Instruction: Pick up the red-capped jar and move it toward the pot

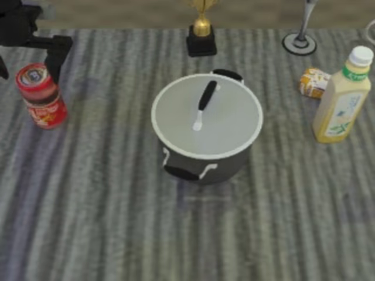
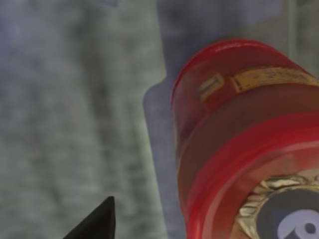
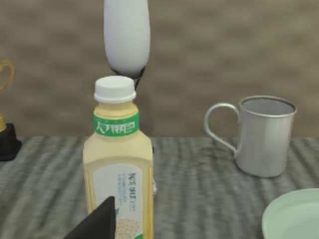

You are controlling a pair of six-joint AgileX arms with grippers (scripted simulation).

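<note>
The red-capped jar (image 1: 40,96) stands upright at the table's left side, with a pale emblem on its cap. My left gripper (image 1: 30,63) hovers at the jar's far side, open, its dark fingers (image 1: 58,51) spread on either side of the cap without touching it. The left wrist view shows the jar (image 2: 239,139) very close, beside one fingertip (image 2: 99,221). The dark grey pot (image 1: 206,126), with its flat lid and black handle, sits at the table's middle. My right gripper is outside the top view; one of its fingertips (image 3: 99,221) shows in the right wrist view, and it is open.
A tall pale-yellow bottle (image 1: 341,99) and a small orange-yellow jar (image 1: 313,82) stand at the right. A gold trophy (image 1: 201,32) and a wine glass (image 1: 299,42) stand at the back. A metal mug (image 3: 264,134) and a pale green plate (image 3: 294,216) lie farther right.
</note>
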